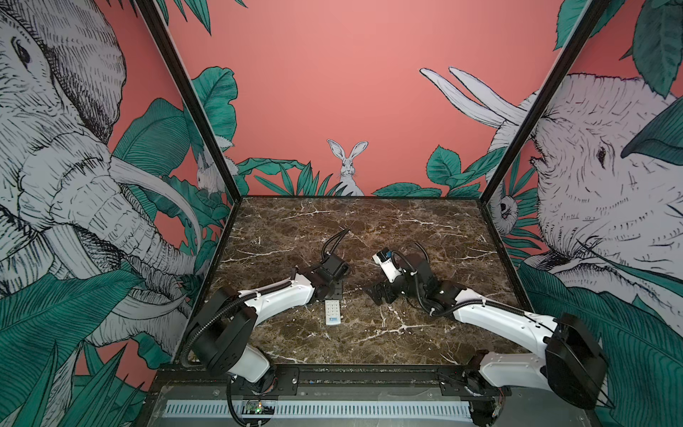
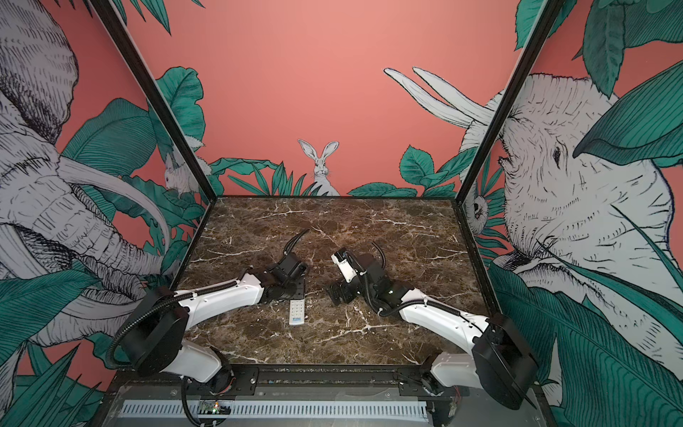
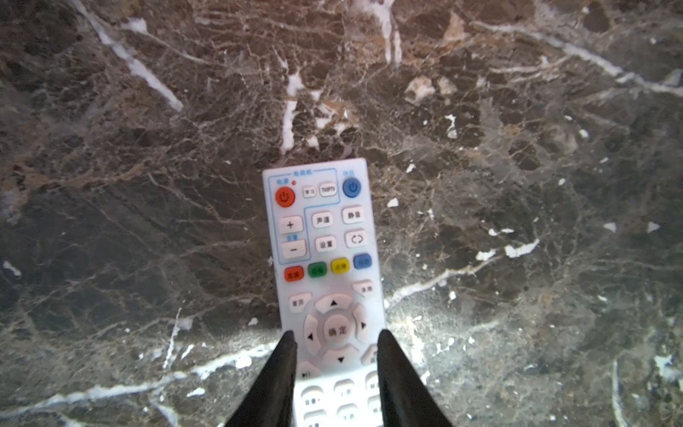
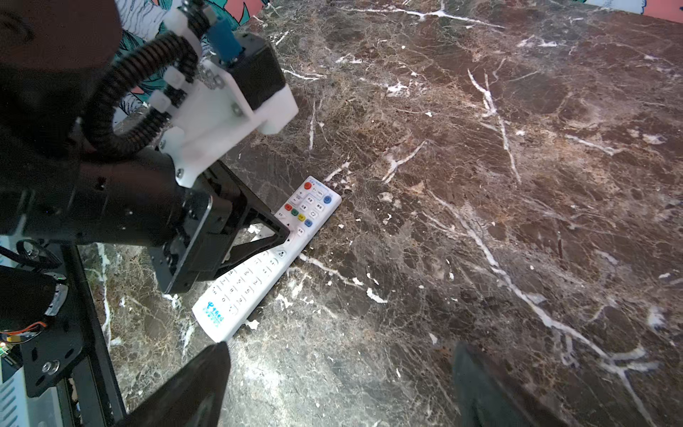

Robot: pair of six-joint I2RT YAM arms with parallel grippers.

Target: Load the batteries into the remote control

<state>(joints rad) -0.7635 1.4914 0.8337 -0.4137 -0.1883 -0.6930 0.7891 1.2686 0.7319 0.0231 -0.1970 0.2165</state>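
Note:
The remote control (image 1: pixel 332 312) (image 2: pixel 296 312) lies flat on the dark marble with its buttons up and its blue logo end towards the front edge. My left gripper (image 3: pixel 336 332) points down over its middle. The jaws are slightly open, with one black fingertip (image 3: pixel 290 338) at each long edge of the remote control (image 3: pixel 325 240). Whether the fingertips touch it I cannot tell. My right gripper (image 4: pixel 340 347) is wide open over bare marble, just right of the remote control (image 4: pixel 266 258) and near its logo end, with nothing between its fingers. The batteries are out of view.
The marble table (image 1: pixel 406 229) is walled at the back and both sides by printed panels. A black rail (image 1: pixel 369 373) runs along the front edge. Both arms (image 1: pixel 273 299) (image 1: pixel 488 314) reach in from the front corners, their wrists close together near the table's middle.

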